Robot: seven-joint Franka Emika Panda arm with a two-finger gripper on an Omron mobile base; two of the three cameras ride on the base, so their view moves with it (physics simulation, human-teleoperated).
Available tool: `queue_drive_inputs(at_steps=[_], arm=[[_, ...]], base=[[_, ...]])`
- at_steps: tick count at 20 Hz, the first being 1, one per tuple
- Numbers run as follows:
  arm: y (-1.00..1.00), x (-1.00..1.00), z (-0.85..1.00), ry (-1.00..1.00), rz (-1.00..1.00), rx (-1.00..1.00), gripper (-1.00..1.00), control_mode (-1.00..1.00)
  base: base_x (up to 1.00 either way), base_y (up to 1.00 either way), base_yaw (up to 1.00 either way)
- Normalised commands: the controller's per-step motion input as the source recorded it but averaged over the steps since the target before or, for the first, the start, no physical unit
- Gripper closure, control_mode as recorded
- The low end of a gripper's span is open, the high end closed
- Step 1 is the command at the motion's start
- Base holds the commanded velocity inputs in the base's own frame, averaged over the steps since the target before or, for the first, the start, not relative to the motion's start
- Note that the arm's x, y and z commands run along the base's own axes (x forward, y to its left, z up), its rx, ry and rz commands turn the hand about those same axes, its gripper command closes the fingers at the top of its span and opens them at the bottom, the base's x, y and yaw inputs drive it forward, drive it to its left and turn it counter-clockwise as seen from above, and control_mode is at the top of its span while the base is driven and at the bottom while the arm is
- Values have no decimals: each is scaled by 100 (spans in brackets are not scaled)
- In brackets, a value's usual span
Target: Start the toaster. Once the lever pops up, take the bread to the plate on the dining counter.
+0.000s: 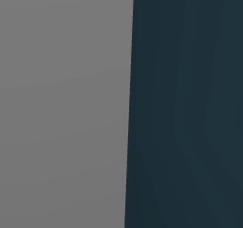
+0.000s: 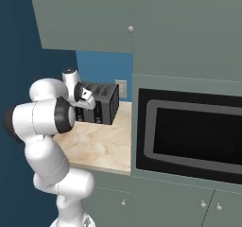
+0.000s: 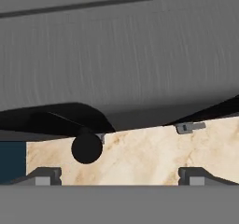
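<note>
The toaster is a dark grey box standing on a beige marble worktop beside the tall oven cabinet. My gripper is close against the toaster's left end. In the hand view the toaster's brushed grey side spans the upper half, with a round black knob low on it. The gripper is open, its two fingertips set wide apart just above the worktop, with nothing between them. The bread is hidden. The plate and the dining counter are out of view.
A built-in black oven fills the cabinet to the toaster's right. Grey-green upper cabinets hang above it and a wall socket sits behind. The left base view faces a grey panel and a dark blue wall.
</note>
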Motion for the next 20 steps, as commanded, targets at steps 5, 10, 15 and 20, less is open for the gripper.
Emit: queue_drive_inputs(at_steps=[5, 10, 15, 20], arm=[[0, -3, 34, -4, 0, -1, -100, -100], [1, -13, 31, -8, 1, -3, -100, -100], [2, -20, 19, -12, 5, -4, -100, -100], [0, -7, 20, -8, 5, -1, -100, -100]], base=[[0, 0, 0], [0, 0, 0], [0, 0, 0], [0, 0, 0]])
